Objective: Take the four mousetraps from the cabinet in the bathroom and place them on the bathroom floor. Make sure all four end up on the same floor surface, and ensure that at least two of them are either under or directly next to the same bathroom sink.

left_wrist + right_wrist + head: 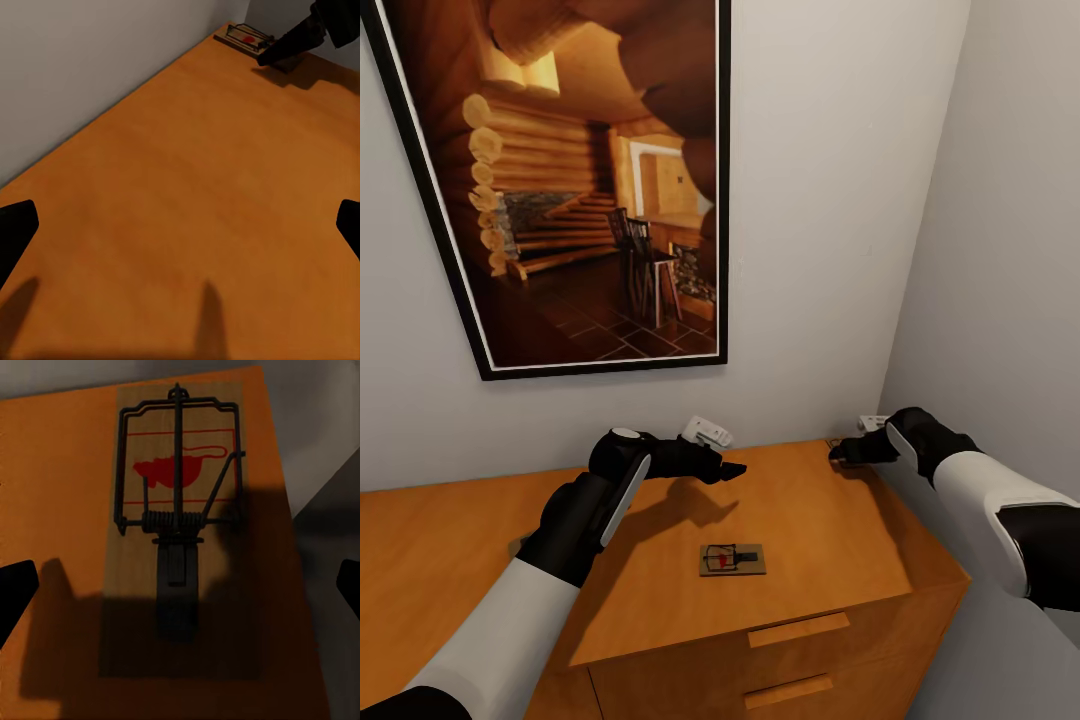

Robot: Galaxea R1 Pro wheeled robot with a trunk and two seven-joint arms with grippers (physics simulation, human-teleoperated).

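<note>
The cabinet (660,560) stands pushed into the corner of a small room with pale grey walls, its orange-brown top serving as the surface. Two slab pulls show on the drawer fronts below its front edge. On the wall above the cabinet hangs a big black-framed picture (590,180) of a log-cabin interior.

One mousetrap (732,560) lies flat on the surface near the cabinet's front edge. A second mousetrap (178,510) sits at the cabinet's far corner, close to both walls. The right end effector (847,452) hovers at that corner trap, fingers spread apart with the trap between them, not gripping. The left end effector (725,468) hangs above the cabinet's middle, released and empty.
</note>
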